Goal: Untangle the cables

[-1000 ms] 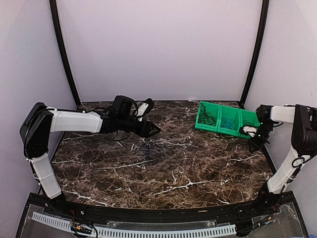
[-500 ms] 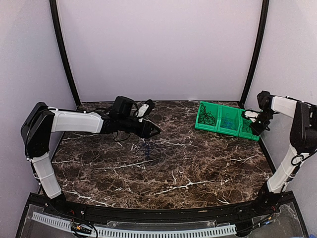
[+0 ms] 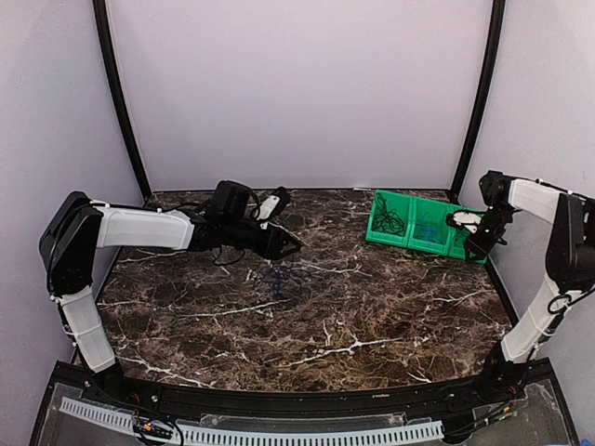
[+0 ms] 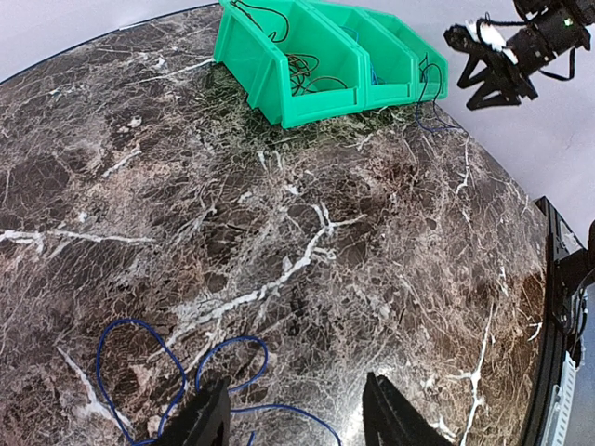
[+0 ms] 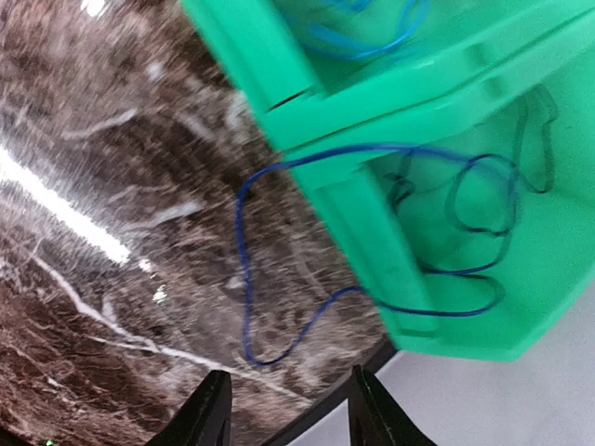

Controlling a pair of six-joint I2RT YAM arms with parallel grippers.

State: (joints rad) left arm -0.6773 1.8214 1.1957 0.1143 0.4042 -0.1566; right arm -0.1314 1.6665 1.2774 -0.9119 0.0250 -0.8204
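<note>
Arms extended: we note left gripper (image 4: 297, 413) well left of green bin (image 4: 279, 84), right gripper (image 5: 284, 409) above its right end; both stand agape, gripping nothing, blue cables (image 5: 239, 214) below.

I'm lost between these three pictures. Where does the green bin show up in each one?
Top external: the green bin sits at the table's far right corner.
Left wrist: top centre, seen from across the table.
Right wrist: upper right, close up, with a blue cable draped over its wall.
Shared landmark: the dark marble tabletop it stands on.
</note>
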